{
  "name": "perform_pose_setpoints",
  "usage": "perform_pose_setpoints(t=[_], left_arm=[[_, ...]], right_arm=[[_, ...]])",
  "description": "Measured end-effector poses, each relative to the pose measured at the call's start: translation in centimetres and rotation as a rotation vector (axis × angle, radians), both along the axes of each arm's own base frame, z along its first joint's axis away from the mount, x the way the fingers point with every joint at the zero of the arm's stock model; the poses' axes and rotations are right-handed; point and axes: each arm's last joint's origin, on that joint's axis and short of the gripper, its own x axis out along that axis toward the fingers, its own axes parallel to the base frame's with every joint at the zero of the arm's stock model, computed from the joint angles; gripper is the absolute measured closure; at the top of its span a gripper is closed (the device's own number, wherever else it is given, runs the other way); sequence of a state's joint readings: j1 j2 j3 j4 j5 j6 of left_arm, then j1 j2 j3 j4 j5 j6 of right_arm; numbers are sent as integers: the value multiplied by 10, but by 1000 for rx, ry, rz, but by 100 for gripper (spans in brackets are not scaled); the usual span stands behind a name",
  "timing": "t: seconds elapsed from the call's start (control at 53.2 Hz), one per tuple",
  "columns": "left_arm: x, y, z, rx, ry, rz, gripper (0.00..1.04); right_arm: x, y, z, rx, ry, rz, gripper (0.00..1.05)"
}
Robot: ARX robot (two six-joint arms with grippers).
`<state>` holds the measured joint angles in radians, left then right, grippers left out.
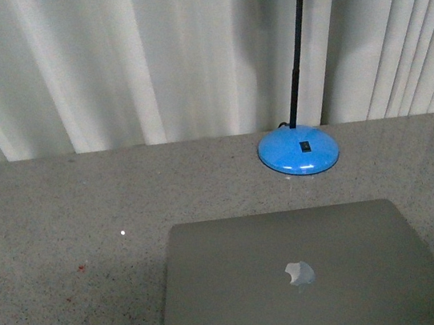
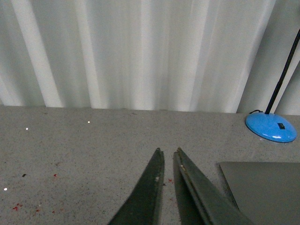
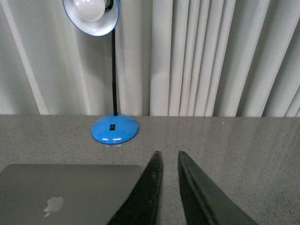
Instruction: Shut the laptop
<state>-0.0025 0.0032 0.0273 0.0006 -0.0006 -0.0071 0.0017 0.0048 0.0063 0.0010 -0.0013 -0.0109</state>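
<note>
The grey-silver laptop (image 1: 298, 276) lies on the speckled grey table with its lid down flat and the apple logo facing up. It also shows in the left wrist view (image 2: 267, 187) and in the right wrist view (image 3: 65, 192). Neither arm shows in the front view. My left gripper (image 2: 168, 151) is shut and empty, above bare table beside one side edge of the laptop. My right gripper (image 3: 168, 153) is slightly open and empty, just off the laptop's other side edge. Screen and keys are hidden under the lid.
A desk lamp with a blue round base (image 1: 299, 152) and a black stem stands behind the laptop, its white-lined shade (image 3: 91, 16) overhead. Pale pleated curtains (image 1: 146, 59) close off the back of the table. Small red specks (image 2: 18, 206) dot the table.
</note>
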Motion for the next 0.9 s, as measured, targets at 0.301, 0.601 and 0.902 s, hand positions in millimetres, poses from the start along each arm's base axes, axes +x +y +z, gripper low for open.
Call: perform_pose_setpoints(t=[0.301, 0.601, 0.902], left_arm=[[0, 0, 0, 0, 0, 0, 28], [0, 0, 0, 2, 0, 0, 7], [0, 0, 0, 2, 0, 0, 7]], right_arm=[[0, 0, 0, 0, 0, 0, 37], [0, 0, 0, 0, 0, 0, 7], [0, 0, 0, 0, 0, 0, 7]])
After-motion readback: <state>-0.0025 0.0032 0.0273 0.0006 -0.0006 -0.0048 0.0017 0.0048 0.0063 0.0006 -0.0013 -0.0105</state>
